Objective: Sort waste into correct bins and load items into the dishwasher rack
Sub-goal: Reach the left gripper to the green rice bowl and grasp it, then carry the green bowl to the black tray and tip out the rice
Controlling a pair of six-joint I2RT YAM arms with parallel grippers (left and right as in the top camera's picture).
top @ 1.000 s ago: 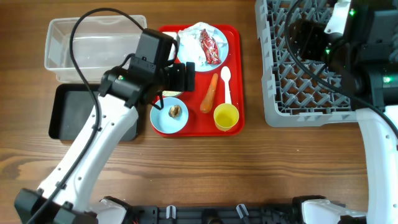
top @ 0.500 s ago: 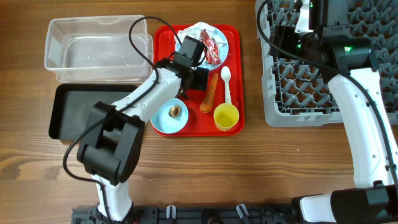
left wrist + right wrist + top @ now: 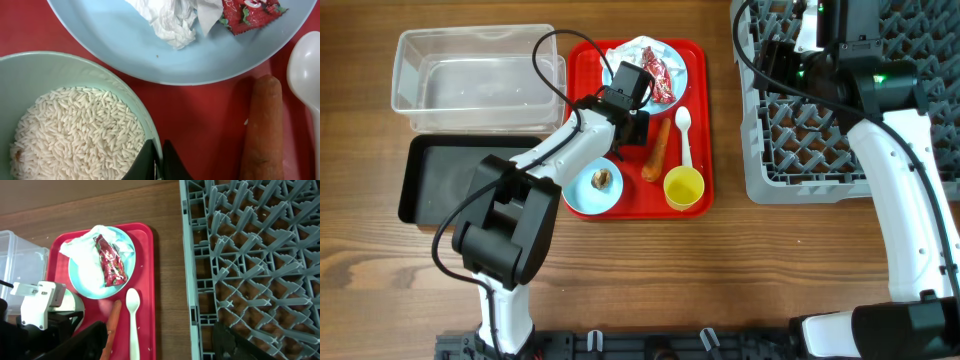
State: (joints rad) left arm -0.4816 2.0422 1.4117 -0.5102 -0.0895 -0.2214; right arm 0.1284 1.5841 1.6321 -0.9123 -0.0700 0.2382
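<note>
My left gripper (image 3: 157,160) is shut on the right rim of the pale green bowl (image 3: 60,67), which is full of white rice (image 3: 75,130). In the overhead view the arm hides that bowl. Behind it, the light-blue plate (image 3: 125,45) holds the crumpled napkin (image 3: 170,15) and the red wrapper (image 3: 250,12). The carrot (image 3: 657,150) and the white spoon (image 3: 684,135) lie on the red tray (image 3: 705,120), to the right of the bowl. My right gripper (image 3: 160,342) is open and holds nothing, above the left edge of the grey rack (image 3: 820,150).
At the front of the tray stand a yellow cup (image 3: 684,187) and a light-blue bowl (image 3: 582,195) with a brown lump (image 3: 602,179). The clear tub (image 3: 470,80) and the black tray (image 3: 440,180) sit left of the red tray.
The left arm has come down over the tray and its jaws have closed on the green bowl's rim. The right arm has shifted over the rack's left side.
</note>
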